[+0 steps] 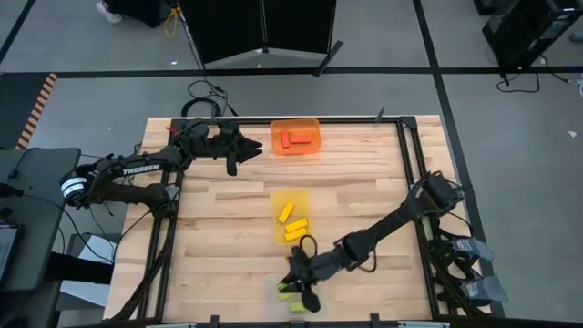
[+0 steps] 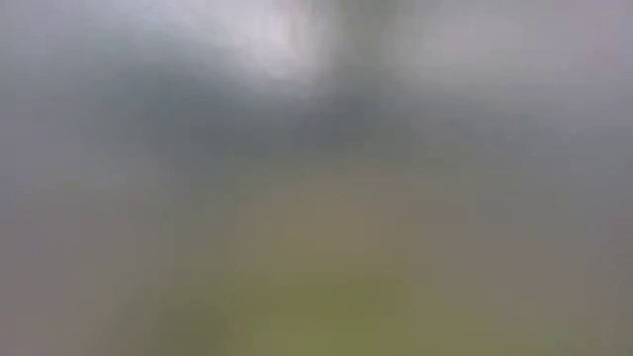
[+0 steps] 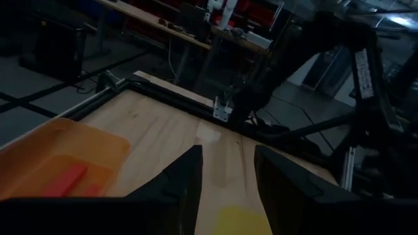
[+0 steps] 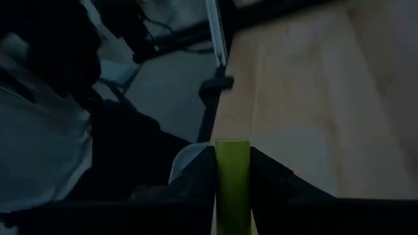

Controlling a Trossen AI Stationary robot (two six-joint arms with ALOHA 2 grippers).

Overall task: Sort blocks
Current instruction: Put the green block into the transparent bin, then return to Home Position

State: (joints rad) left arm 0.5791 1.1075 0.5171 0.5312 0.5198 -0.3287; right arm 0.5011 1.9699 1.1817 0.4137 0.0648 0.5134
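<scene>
In the high view my right gripper (image 1: 294, 283) reaches to the table's near edge, over a clear tray (image 1: 279, 293) holding a lime green block (image 1: 300, 307). It is shut on another lime green block (image 4: 232, 179). A yellow tray (image 1: 277, 234) at mid-table holds yellow blocks (image 1: 291, 222). An orange tray (image 1: 312, 125) at the far edge holds red blocks (image 1: 294, 138). My left gripper (image 1: 244, 149) waits open just left of the orange tray (image 3: 59, 153), touching nothing. The low view is blurred and shows nothing. My right gripper pinches the lime green block between its two fingers (image 4: 196, 176), which press its two long sides. The block lies along the fingers, and its free end (image 4: 232, 147) sticks out past the fingertips. Whether it rests on the tray cannot be told.
A black metal frame (image 1: 410, 155) runs around the wooden table top. Bare wood lies between the trays and along the right half of the table. Cables and the arm bases stand at the left and right edges.
</scene>
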